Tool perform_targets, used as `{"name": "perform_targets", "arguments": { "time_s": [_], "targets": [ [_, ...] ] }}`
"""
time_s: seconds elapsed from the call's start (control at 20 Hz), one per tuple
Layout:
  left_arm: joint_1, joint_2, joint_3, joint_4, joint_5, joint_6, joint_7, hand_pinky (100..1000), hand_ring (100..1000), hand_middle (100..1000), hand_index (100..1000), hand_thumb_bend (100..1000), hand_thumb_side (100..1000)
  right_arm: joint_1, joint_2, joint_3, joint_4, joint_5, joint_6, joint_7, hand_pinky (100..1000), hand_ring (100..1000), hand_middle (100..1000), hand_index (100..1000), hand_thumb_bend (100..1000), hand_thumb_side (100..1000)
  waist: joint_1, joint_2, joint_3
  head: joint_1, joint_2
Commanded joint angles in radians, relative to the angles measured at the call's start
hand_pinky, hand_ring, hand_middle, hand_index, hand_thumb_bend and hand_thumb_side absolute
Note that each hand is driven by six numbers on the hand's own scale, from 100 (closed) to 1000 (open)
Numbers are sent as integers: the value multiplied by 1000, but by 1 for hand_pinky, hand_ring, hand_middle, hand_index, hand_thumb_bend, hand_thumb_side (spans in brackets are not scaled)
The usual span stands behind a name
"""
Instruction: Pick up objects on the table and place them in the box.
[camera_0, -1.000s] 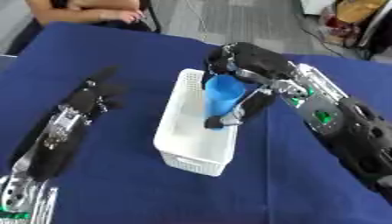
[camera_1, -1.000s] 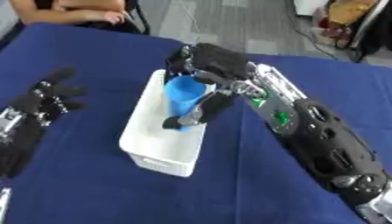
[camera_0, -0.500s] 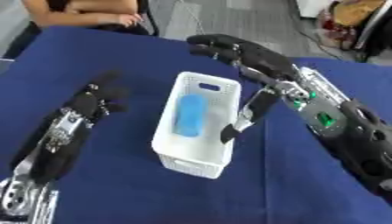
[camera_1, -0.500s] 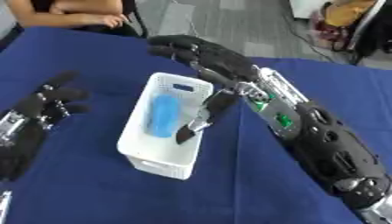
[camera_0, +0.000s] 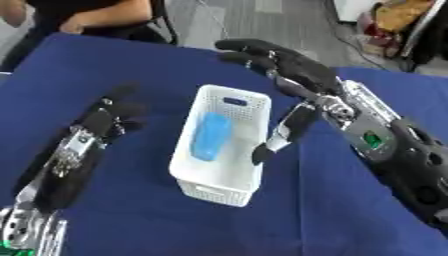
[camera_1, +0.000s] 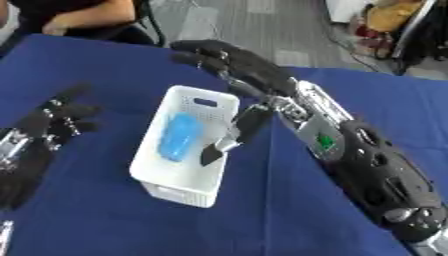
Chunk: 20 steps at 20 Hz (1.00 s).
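Left arm: lower part cut off by bottom-left corner in both views; left hand (camera_0: 112, 114) blurred, finger detail not readable.
Right arm: runs out past bottom-right edge; right hand (camera_0: 284, 67) fingertips smeared.
Blue object (camera_0: 211, 135): soft outline, no label or detail legible, kind can't be told (lies inside white box (camera_0: 247, 167)).
Box: holes in the wall small but visible.
Table (camera_0: 122, 210): edges cut off left, right, bottom.
Person at the far edge: only torso and arms show, cut by the top.
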Motion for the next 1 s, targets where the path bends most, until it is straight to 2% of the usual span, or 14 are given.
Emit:
{"name": "perform_targets", "arguments": {
  "time_s": [0.05, 0.2, 0.35, 0.5, 0.7, 0.8, 1.0],
  "targets": [
    [2, 20, 2, -7, -5, -2, 1, 815, 874, 998, 806, 100, 1000, -7, -51, -20, -75, -18, 11, 3, 1000, 1000, 1000, 1000, 995, 912, 9, -35, -17, 5, -14],
    [21, 30, 10, 1, -12, -4, 8, 815, 874, 998, 806, 100, 1000, 4, -87, -43, -178, -48, 35, -3, 1000, 1000, 1000, 1000, 948, 986, 17, -58, -56, 8, -22],
    [47, 41, 19, 8, -18, -6, 18, 816, 874, 998, 807, 100, 1000, 29, -119, -86, -309, -122, 70, -32, 1000, 984, 1000, 1000, 906, 1000, 25, -87, -97, 16, -31],
    [77, 55, 30, 12, -27, -10, 30, 816, 874, 998, 808, 100, 1000, 61, -149, -151, -437, -211, 112, -92, 1000, 974, 1000, 1000, 763, 1000, 33, -118, -135, 22, -40],
    [122, 75, 46, 18, -40, -15, 48, 817, 874, 996, 810, 100, 1000, 101, -165, -253, -462, -279, 88, -248, 1000, 945, 993, 1000, 571, 1000, 44, -167, -188, 21, -66],
    [135, 82, 53, 18, -44, -18, 57, 817, 874, 996, 811, 100, 1000, 131, -167, -297, -463, -302, 77, -315, 1000, 929, 976, 1000, 515, 1000, 49, -180, -207, 21, -91],
    [149, 92, 68, 18, -51, -23, 76, 817, 874, 995, 812, 100, 1000, 232, -136, -385, -463, -318, 80, -417, 948, 884, 932, 1000, 475, 1000, 64, -191, -244, 32, -174]
  ]
}}
